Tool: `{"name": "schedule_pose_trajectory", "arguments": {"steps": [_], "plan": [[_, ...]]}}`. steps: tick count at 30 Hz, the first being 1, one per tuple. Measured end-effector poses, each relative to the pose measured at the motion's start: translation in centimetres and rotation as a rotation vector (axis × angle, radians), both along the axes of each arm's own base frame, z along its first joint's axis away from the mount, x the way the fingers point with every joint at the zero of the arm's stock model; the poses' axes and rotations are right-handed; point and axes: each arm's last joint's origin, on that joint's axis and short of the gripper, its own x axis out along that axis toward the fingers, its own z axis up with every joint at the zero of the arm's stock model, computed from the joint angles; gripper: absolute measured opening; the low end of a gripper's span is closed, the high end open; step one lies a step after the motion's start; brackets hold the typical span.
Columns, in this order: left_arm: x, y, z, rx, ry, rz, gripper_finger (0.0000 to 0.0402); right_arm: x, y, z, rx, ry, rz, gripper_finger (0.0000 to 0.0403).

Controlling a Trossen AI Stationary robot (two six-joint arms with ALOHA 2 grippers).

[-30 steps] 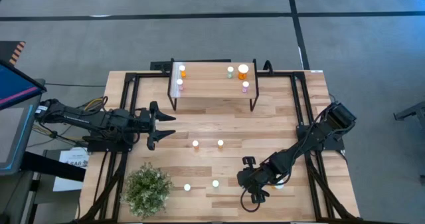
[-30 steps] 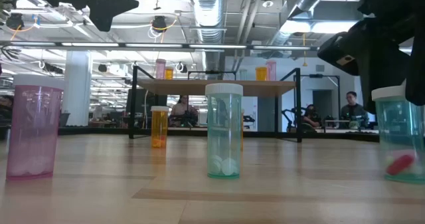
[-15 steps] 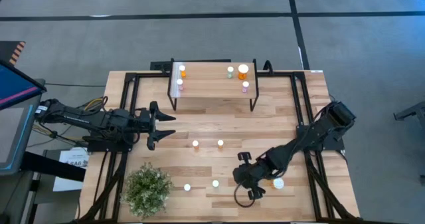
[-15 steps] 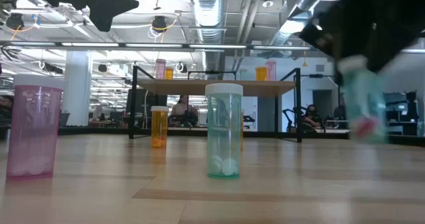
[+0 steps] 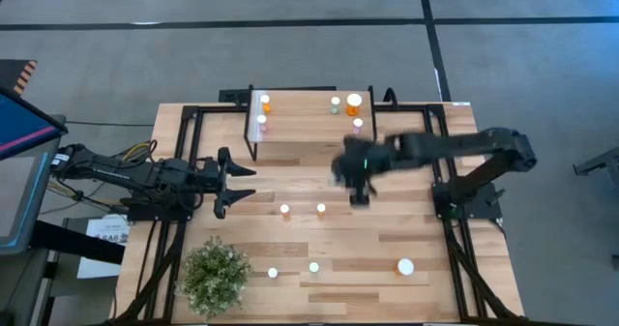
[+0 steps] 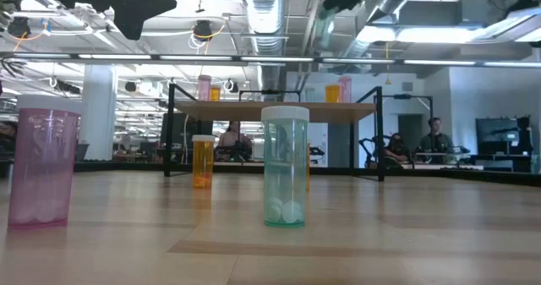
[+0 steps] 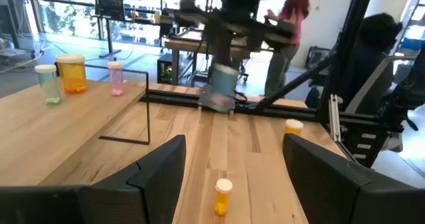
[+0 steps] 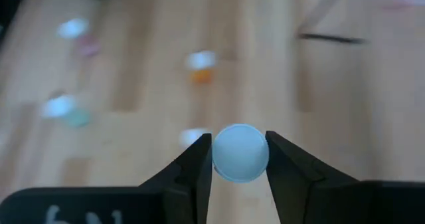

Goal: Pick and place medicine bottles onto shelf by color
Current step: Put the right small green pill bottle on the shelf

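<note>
My right gripper (image 8: 239, 159) is clamped on a white-capped green bottle (image 8: 240, 152), one finger on each side of the cap. From above, I see that gripper (image 5: 356, 176) out over the middle of the table, just in front of the shelf (image 5: 309, 137), blurred by motion. The shelf carries two bottles near its left end and three near its right. On the tabletop (image 5: 387, 229) two bottles stand just beside the gripper, three more lie along the near edge, and a bushy plant (image 5: 214, 276) sits at the near-left corner. My left gripper (image 5: 232, 183) waits at the left side, fingers spread and empty.

At table height, a green bottle (image 6: 285, 167) and a pink one (image 6: 43, 161) loom close, an orange one (image 6: 203, 161) behind; people sit in the room beyond.

My left wrist camera shows the carried bottle (image 7: 222, 86) hanging in the air over the boards.
</note>
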Motion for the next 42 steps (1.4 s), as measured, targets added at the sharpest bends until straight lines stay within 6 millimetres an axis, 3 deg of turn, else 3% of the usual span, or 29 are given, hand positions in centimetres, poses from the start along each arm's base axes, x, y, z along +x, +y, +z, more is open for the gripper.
{"name": "schedule_pose_trajectory", "arguments": {"steps": [5,8,13,17,26,32,42], "plan": [[0.0,0.0,0.0,0.008,0.0,0.001,0.024,-0.7,-6.7,1.5,-0.07,-0.037,-0.145,0.0138],[0.0,0.0,0.0,0.008,0.0,0.003,0.024,-0.8,-9.8,1.5,-0.072,-0.015,-0.191,0.0141],[0.0,0.0,0.0,0.01,0.0,0.009,0.024,-0.3,-13.3,1.1,-0.04,-0.012,-0.227,0.0142],[0.0,0.0,0.0,0.011,0.003,0.013,0.024,0.1,-15.4,-0.3,-0.021,0.043,-0.252,0.014],[0.0,0.0,0.0,0.011,0.004,0.013,0.024,1.5,-17.6,-3.2,-0.001,0.113,-0.283,0.0144],[0.0,0.0,0.0,0.012,0.004,0.012,0.024,1.3,-17.9,-3.1,0.0,0.11,-0.294,0.0144],[0.0,0.0,0.0,0.011,0.004,0.013,0.024,1.1,-17.9,-3.1,0.005,0.117,-0.3,0.0186]]}}
